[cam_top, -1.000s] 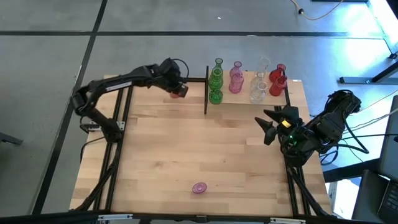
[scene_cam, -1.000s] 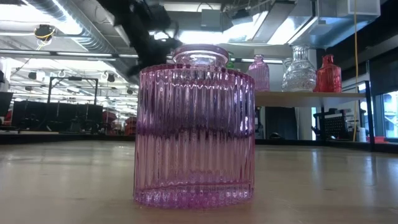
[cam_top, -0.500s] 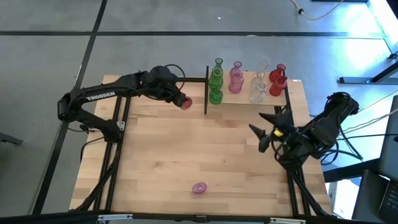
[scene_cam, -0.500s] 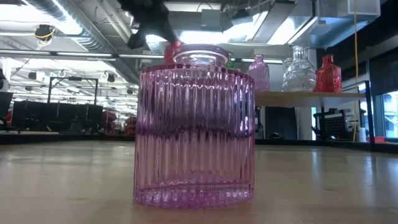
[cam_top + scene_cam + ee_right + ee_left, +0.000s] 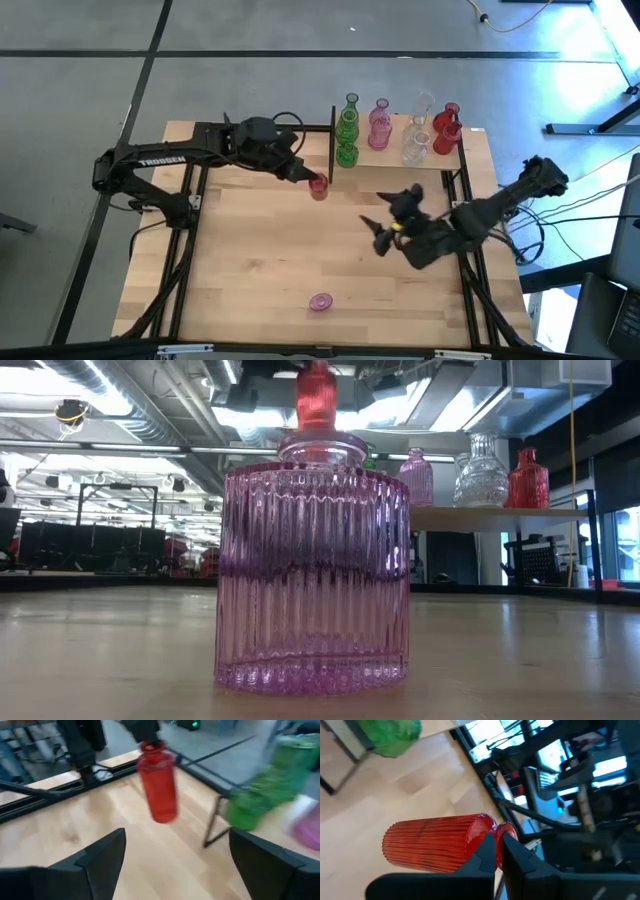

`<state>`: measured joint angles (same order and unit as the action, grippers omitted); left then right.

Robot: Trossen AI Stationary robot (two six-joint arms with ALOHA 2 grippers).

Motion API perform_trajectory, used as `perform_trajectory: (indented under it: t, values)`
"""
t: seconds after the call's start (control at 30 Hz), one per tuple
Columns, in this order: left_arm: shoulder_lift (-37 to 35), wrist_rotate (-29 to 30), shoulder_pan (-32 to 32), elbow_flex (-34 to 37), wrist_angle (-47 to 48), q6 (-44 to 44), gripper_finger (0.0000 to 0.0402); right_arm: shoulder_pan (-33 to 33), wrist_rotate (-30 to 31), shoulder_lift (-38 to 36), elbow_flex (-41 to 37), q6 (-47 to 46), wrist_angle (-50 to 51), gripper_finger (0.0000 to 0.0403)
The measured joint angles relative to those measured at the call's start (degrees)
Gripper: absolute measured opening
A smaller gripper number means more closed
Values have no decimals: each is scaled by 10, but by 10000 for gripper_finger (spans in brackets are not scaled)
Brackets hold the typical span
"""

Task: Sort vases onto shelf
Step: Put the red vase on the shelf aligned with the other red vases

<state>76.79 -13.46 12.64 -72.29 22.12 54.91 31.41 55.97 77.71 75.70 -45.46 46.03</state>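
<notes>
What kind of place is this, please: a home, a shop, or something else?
Probably a robotics lab or workshop. Two robot arms are mounted at a wooden table on a bare concrete floor, loose cables lie beside it, and exposed ceiling ducts show above.

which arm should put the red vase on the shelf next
Right, after a handover. The left gripper already grips the red vase by the neck, held above the tabletop just beside the shelf. The right gripper is open and empty, farther out over the table.
</notes>
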Motion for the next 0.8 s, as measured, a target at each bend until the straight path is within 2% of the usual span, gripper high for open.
perform_trajectory:
  t: [0.17,0.27,0.53,0.7,0.8]
  values:
    - [0,-11,-8,0,-41,20,2,-43,-78,32,-5,112,-134,339]
    - [0,-16,-11,0,-56,34,2,-62,-108,49,-5,158,-182,334]
    - [0,-55,-16,0,-81,52,2,-111,-158,59,-5,175,-236,313]
    - [0,-72,-16,0,-110,66,1,-138,-197,59,-5,175,-259,321]
    - [0,-82,-16,0,-127,76,0,-143,-200,59,-5,179,-270,331]
